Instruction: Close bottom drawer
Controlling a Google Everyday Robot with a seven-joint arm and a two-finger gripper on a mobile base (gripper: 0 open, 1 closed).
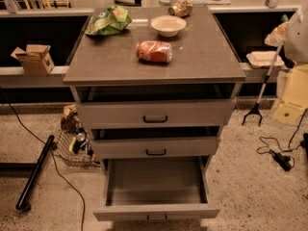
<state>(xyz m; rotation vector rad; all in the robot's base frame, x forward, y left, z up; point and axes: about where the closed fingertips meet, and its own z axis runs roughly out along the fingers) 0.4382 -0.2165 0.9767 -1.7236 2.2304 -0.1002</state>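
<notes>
Gaping bottom drawer (156, 189); gripper (290, 32) at right edge.

Countertop (211, 57): green bag (108, 20), bowl (168, 25), red can (154, 51)

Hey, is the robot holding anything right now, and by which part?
Nothing, as far as shows: the gripper hangs at the right edge, well apart from the bottom drawer, whose handle is untouched.

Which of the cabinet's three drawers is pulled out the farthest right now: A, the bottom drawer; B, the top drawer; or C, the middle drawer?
A: the bottom drawer juts far forward with its whole tray exposed, while the gripper is at the upper right edge, away from it.
</notes>
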